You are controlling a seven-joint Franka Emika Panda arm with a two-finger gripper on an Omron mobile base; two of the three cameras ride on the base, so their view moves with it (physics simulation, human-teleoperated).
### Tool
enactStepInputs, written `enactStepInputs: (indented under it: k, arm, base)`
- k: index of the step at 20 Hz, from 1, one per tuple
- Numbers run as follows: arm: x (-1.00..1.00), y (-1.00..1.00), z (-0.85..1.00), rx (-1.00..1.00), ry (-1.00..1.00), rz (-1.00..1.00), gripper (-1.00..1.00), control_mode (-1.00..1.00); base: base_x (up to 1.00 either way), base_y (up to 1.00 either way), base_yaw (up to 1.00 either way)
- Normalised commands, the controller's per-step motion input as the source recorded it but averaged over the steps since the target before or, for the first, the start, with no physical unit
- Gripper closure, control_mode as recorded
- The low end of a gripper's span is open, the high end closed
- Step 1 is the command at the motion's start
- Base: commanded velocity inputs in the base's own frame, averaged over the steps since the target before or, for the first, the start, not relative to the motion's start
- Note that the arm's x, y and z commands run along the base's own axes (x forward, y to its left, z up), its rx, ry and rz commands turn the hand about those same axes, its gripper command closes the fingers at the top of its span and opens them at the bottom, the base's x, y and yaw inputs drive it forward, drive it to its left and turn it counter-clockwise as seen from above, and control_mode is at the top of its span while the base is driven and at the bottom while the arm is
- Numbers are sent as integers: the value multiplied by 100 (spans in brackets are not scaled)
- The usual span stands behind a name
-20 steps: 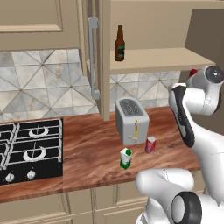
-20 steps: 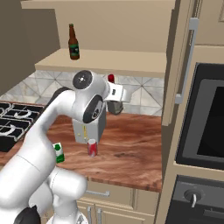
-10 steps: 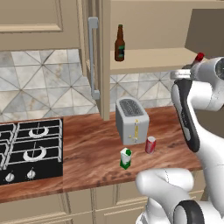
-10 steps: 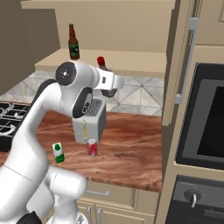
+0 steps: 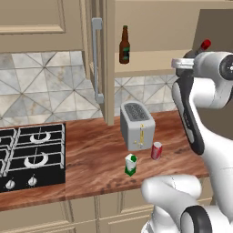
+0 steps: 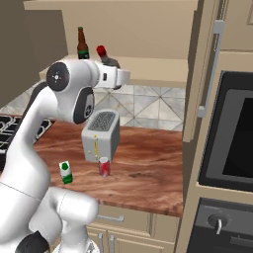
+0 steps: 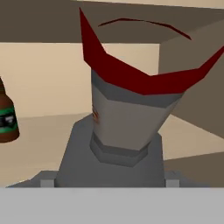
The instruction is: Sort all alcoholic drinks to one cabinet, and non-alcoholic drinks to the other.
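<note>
Up high, tool (image 6: 112, 66) clamped around grey bottle (image 7: 124, 131).

Glossy white arm (image 5: 214, 150), rounded segments, dark grey joint discs, black side strip

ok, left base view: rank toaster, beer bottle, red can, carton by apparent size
1. toaster, clearly largest
2. beer bottle, taller than the small ones though farther back
3. carton and red can: look alike; the carton sits nearer the camera, so unranked
</note>
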Motion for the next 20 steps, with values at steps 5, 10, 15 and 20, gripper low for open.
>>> enactStepInputs:
  k: [5,10,15,20]
  arm:
    - [10,14,42,0,-9,0,100,-100]
    - [54,6,5,0,1,2,100,-100]
    - [68,5,0,0,2,6,100,-100]
    - [65,0,-3,0,0,9,100,-100]
  base:
    - [0,0,0]
    - [0,0,0]
    - [0,0,0]
    - [0,0,0]
